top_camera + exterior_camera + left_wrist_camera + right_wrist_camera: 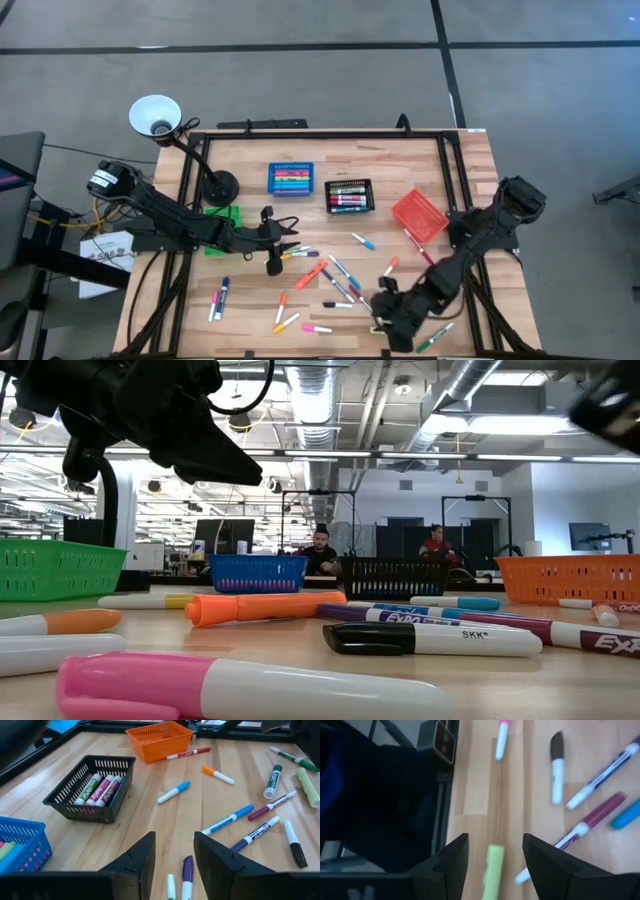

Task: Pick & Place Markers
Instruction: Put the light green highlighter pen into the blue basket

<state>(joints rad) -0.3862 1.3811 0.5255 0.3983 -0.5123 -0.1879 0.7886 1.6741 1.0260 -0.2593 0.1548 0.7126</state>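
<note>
While both jaws gape empty, a yellow-green marker [492,870] lies between the right's.

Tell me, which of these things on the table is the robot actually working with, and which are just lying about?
Part of the job:
- thin pen-like markers with coloured caps, scattered on the wood
- small square plastic bins: blue, black, orange, green
- open left gripper, open right gripper

Just lying about:
- white-shaded desk lamp
</note>
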